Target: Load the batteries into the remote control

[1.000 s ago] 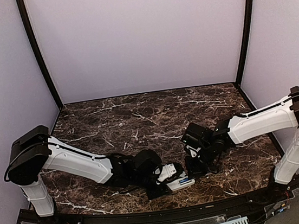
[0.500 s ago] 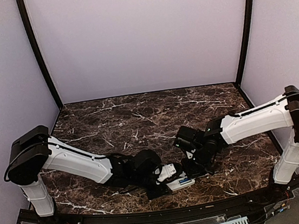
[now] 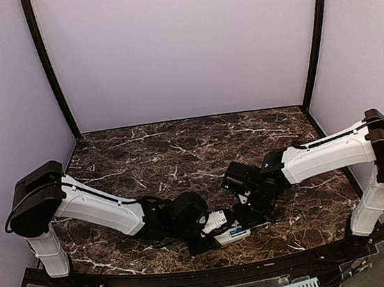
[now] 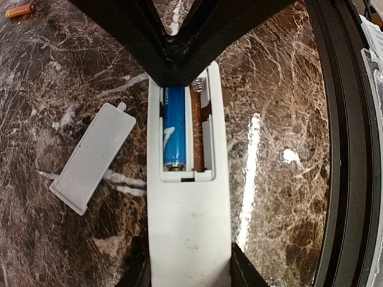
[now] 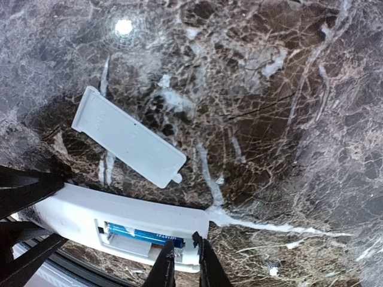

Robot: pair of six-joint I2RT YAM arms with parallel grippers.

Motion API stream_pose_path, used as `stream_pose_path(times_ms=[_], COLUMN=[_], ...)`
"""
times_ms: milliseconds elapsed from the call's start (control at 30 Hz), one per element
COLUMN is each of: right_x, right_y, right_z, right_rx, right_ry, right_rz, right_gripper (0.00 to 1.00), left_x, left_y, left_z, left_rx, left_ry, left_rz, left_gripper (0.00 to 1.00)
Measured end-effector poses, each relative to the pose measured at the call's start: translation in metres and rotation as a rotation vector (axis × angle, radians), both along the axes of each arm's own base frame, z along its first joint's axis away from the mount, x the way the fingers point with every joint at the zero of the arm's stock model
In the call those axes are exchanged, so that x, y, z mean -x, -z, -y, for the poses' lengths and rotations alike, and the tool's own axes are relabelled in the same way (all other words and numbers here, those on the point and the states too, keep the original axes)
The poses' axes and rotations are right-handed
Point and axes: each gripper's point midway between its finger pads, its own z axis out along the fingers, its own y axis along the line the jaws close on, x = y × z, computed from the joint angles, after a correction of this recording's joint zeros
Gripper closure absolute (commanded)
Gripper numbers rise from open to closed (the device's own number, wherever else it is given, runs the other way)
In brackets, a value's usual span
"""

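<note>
The white remote control (image 4: 189, 227) lies back up, and my left gripper (image 4: 190, 270) is shut on its sides. Its battery recess (image 4: 185, 134) is uncovered. The blue battery (image 4: 175, 128) sits in one slot; the slot beside it shows bare contacts. The orange-red battery (image 4: 20, 10) lies on the table, far from the remote. My right gripper (image 5: 183, 258) is slightly open and empty, with its tips at the spring end of the recess by the blue battery (image 5: 146, 237). In the top view the remote (image 3: 233, 235) is near the front edge, between both grippers.
The loose grey battery cover (image 4: 93, 156) lies flat on the marble beside the remote; it also shows in the right wrist view (image 5: 127, 137). The black front rail of the table (image 4: 344, 149) runs close along the remote's other side.
My right arm has shifted slightly left, with its gripper over the recess end. The left arm and the remote have stayed put.
</note>
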Motion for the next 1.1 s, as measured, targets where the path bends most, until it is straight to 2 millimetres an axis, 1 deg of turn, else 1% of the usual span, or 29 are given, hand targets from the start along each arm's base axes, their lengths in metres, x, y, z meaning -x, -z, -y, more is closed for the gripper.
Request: stream_pose_path(times_ms=[67,133,233,300,367,433,567,633,700,767,867,933,1000,1100], right_x=[-0.001,-0.004,-0.013,-0.019,-0.029,-0.038,-0.050,-0.056,-0.064,-0.081,-0.108,-0.126,-0.141,-0.161], right_y=[-0.004,-0.014,-0.039,-0.055,-0.069,-0.077,-0.085,-0.085,-0.084,-0.082,-0.078,-0.067,-0.051,-0.026], right_z=[-0.001,-0.007,-0.022,-0.027,-0.026,-0.023,-0.013,-0.007,0.001,0.015,0.038,0.054,0.066,0.076], right_rx=[-0.015,-0.065,-0.183,-0.245,-0.292,-0.312,-0.321,-0.308,-0.293,-0.275,-0.247,-0.212,-0.164,-0.100], right_ry=[-0.009,-0.018,-0.024,-0.023,-0.009,0.005,0.023,0.032,0.053,0.091,0.152,0.181,0.198,0.197], right_rz=[0.002,0.016,0.058,0.081,0.107,0.130,0.164,0.175,0.184,0.203,0.231,0.236,0.226,0.200], right_gripper=[0.87,0.87,0.86,0.86,0.86,0.85,0.80,0.78,0.73,0.68,0.63,0.61,0.60,0.60], left_x=[0.000,0.000,0.000,0.000,0.001,0.003,0.005,0.005,0.005,0.005,0.005,0.006,0.006,0.006], left_y=[0.000,0.000,0.000,0.000,0.000,0.001,0.002,0.001,0.001,0.001,0.001,0.001,0.001,0.001], left_z=[0.000,0.000,0.000,0.000,-0.001,-0.001,-0.003,-0.003,-0.003,-0.003,-0.003,-0.003,-0.004,-0.004], left_rx=[-0.002,-0.004,-0.010,-0.014,-0.020,-0.027,-0.035,-0.039,-0.040,-0.041,-0.042,-0.045,-0.047,-0.054], left_ry=[0.002,0.007,0.011,0.015,0.028,0.044,0.066,0.076,0.084,0.091,0.100,0.107,0.111,0.118], left_rz=[0.002,0.005,0.008,0.010,0.010,0.005,0.011,0.016,0.021,0.023,0.023,0.024,0.023,0.021], left_gripper=[1.00,1.00,1.00,1.00,1.00,1.00,1.00,1.00,1.00,1.00,1.00,1.00,0.98,0.93])
